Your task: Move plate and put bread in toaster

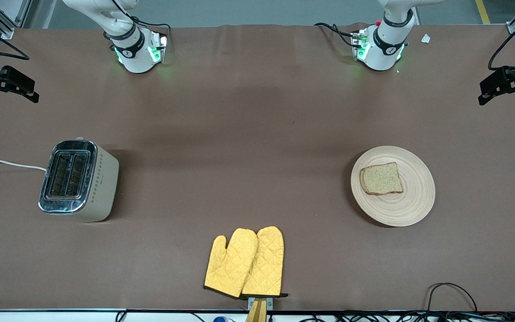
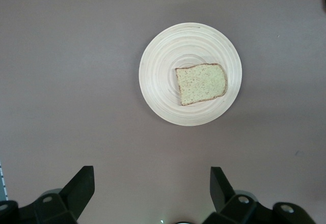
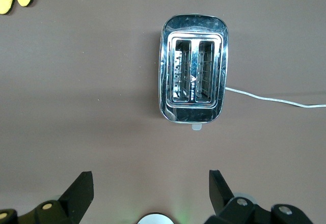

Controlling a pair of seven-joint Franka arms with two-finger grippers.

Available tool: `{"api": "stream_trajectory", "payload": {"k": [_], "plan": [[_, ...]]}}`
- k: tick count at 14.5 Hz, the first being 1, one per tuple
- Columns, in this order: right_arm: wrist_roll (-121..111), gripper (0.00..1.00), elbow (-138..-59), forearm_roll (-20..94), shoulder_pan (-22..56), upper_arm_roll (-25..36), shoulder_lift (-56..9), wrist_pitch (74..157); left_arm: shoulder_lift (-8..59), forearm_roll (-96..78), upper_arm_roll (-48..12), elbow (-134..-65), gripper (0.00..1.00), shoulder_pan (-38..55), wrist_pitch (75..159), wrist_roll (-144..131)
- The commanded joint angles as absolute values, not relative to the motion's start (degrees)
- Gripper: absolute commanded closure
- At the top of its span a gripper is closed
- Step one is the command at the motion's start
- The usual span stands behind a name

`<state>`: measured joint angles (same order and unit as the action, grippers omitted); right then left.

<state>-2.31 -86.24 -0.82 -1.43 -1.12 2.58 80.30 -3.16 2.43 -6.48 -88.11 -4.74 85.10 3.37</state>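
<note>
The plate [image 1: 411, 210] sits on the brown desk [image 1: 248, 134] toward the left arm's end. The bread [image 1: 382, 179] lies flat on the plate, a bit off its middle. The toaster [image 1: 78, 181] stands well apart from them, toward the right arm's end of the desk. Both of its slots face up and look empty. A white cord [image 1: 9, 164] runs from the toaster out to the edge of the desk.

Two yellow oven mitts [image 1: 245, 263] lie side by side, touching, nearer to the front camera than the plate and the toaster. They lie between the two but lower down, so the brown stretch from plate to toaster has nothing on it.

The left hand [image 2: 152, 183] hangs high over the desk near the plate, its fingers spread wide and holding nothing. The right hand [image 3: 151, 186] hangs high over the desk near the toaster, fingers spread wide too, with nothing in them. Both arms wait.
</note>
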Motion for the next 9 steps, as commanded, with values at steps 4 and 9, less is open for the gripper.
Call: {"api": "stream_trajectory", "payload": {"k": [4, 9], "plan": [[-1.4, 0.00, -87.8, -0.9, -1.1, -1.1, 4.2, 80.7, -2.3, 1.8, -6.9, -86.0, 0.00, -4.8, 83.5, 4.2], [-1.4, 0.00, -87.8, -0.9, -1.1, -1.1, 4.2, 80.7, 2.0, -7.3, -5.5, -86.1, 0.00, -7.1, 84.5, 6.4]]}}
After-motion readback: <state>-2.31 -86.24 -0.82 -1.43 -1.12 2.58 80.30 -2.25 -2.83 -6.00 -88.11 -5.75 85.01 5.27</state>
